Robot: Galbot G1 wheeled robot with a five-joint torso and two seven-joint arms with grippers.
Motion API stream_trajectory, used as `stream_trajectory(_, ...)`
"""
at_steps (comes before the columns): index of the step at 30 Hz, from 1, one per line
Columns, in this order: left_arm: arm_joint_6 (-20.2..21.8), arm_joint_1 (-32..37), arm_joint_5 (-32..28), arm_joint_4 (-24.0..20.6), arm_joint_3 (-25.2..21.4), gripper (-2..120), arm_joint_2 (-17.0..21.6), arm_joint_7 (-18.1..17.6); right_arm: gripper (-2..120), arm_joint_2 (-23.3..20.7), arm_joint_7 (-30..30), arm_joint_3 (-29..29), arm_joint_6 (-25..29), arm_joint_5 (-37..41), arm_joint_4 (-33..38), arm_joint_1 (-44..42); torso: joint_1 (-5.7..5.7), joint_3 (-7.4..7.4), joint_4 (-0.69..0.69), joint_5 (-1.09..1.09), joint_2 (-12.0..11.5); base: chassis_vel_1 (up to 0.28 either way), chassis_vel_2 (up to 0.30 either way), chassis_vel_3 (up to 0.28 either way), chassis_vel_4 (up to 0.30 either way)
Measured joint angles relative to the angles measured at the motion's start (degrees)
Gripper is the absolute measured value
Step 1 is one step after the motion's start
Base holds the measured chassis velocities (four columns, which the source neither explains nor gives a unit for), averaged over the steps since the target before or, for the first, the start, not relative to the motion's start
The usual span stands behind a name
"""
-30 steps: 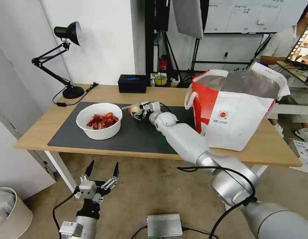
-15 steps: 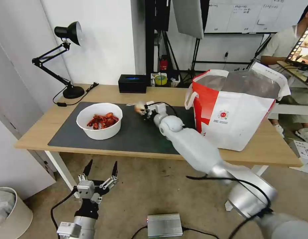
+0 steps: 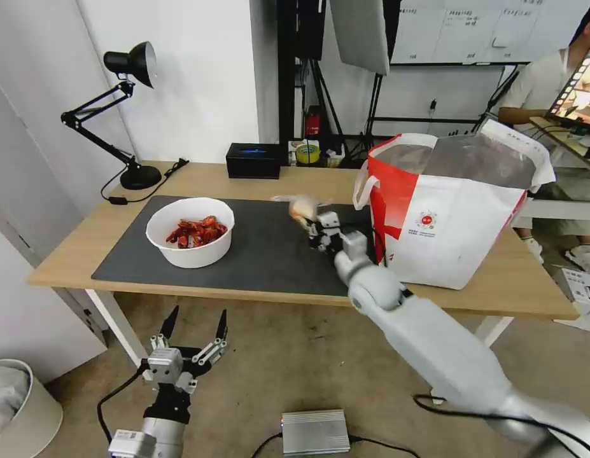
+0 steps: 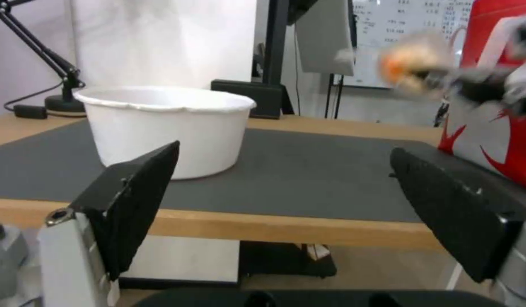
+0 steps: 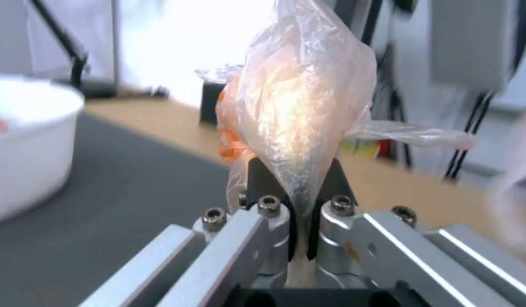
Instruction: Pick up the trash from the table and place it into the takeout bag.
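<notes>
Looking down from the head view, I saw the right gripper [image 3: 314, 222] over the mat [image 3: 256, 254], near the bag [image 3: 454, 216], its fingers clamped on the lump [image 3: 302, 205]. The lump was off the mat, its long axis tilted up and away from the gripper, toward the far edge of the table [image 3: 84, 242]. The bowl [image 3: 190, 230] of red shells sat on the mat's left part, well apart from the lump. The left gripper [image 3: 194, 324] hung below the table's front edge, over the floor, fingers spread.

From the left wrist view, the left gripper's [image 4: 286, 192] two black fingers [image 4: 141, 200] stood wide apart, level with the table edge. The bowl [image 4: 166, 128] stood upright beyond them, and the lump [image 4: 414, 64] was a blur in the air beside the red of the bag [image 4: 496, 85].

In the right wrist view, the right gripper [image 5: 294, 192] pinched the lump [image 5: 297, 102] by its narrow end; the wrapped bulk rose straight out from the jaws, with a thin plastic tail sticking out sideways. The bowl [image 5: 24, 140] sat off to one side.
</notes>
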Motion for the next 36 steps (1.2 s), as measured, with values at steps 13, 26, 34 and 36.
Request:
stream_trajectory(13,0.0,0.0,0.4,0.2,0.2,100,-0.5,0.0,2,-11.4,4.8,8.5,-4.9,7.6,16.5,2.5,0.0,0.0,0.01,-0.01,0.0,0.0,0.0,0.0,0.0)
stream_trajectory(26,0.0,0.1,1.0,0.2,1.0,100,-1.0,0.0,2,-18.3,16.6,14.8,-16.9,26.2,19.4,6.0,0.0,0.01,0.0,-0.01,0.0,0.0,0.0,0.0,0.0)
stream_trajectory(34,-0.2,0.2,1.4,0.2,1.2,100,-1.2,0.0,2,-18.4,24.6,15.9,-25.2,35.5,20.8,6.3,0.0,0.01,0.0,-0.01,0.0,0.0,0.0,0.0,0.0)
stream_trajectory(36,-0.5,0.5,1.4,0.1,0.9,100,-1.2,0.0,2,-18.3,26.0,16.0,-26.4,36.2,20.3,6.7,0.01,0.01,0.01,-0.01,0.0,0.0,0.0,0.0,0.0)
